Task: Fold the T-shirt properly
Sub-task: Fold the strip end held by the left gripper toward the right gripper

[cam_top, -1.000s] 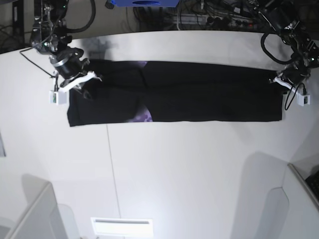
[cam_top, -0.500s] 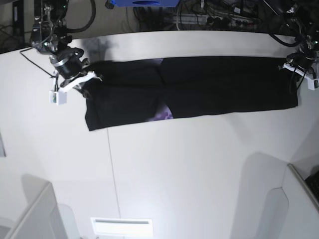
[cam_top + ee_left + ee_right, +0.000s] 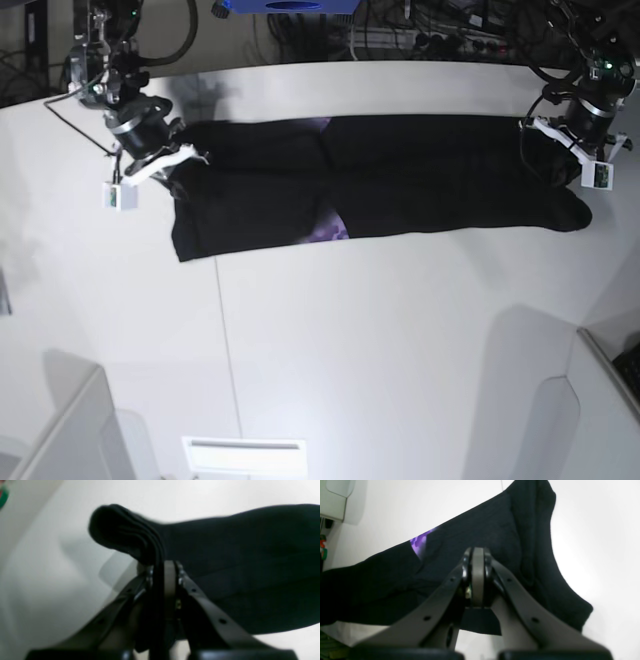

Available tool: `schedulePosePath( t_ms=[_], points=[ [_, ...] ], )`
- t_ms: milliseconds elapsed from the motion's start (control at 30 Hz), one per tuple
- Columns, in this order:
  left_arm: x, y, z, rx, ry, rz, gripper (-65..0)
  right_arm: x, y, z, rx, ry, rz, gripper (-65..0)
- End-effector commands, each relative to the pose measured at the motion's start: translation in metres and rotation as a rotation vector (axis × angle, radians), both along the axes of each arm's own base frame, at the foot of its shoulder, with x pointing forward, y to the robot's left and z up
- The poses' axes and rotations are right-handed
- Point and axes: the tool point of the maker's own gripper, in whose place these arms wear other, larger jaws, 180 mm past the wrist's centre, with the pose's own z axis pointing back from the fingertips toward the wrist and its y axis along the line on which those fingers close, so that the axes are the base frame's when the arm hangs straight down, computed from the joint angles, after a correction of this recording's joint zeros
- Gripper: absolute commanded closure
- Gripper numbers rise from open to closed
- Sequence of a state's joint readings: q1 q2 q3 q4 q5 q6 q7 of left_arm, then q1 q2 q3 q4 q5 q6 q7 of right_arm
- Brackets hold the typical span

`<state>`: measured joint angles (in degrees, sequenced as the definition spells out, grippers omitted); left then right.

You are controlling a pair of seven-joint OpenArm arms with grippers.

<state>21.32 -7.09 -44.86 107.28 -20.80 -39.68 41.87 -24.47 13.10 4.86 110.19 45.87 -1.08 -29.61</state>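
Left wrist view: the left gripper point(image 3: 163, 567) is clamped on a bunched edge of the black T-shirt point(image 3: 237, 562), lifting it inward to fold it over.

Right wrist view: the right gripper point(image 3: 477, 580) pinches the other end, near the purple print point(image 3: 420, 543).

Base view: the T-shirt lies as a long band on the white table point(image 3: 380, 330), held between both grippers, likely at the start of a crosswise fold.
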Motion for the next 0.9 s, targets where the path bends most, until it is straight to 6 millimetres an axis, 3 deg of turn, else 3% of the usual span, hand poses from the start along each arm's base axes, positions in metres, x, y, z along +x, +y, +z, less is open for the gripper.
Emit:
schedulePosePath(
  t_ms=[0,167,400,633,867],
  points=[
    [0.004,-0.004,0.009,0.004,-0.035,-0.017,0.0,0.006,-0.002,0.011,-0.003,-0.043,-0.004,0.0],
    [0.003,-0.014,0.005,-0.024,-0.035,-0.015,0.0,0.005,-0.002,0.01,-0.003,-0.04,-0.004,0.0],
    [-0.002,-0.048,-0.003,-0.043,0.004,-0.116,0.0,0.005,-0.003,0.01,-0.004,-0.041,-0.005,0.0],
    [0.004,-0.076,-0.011,-0.091,0.017,-0.149,0.0,0.006,-0.004,0.01,-0.006,-0.042,-0.01,0.0],
    [0.01,-0.118,-0.02,-0.156,0.035,-0.217,0.0,0.007,-0.006,0.011,-0.007,-0.044,-0.012,0.0]
  ],
)
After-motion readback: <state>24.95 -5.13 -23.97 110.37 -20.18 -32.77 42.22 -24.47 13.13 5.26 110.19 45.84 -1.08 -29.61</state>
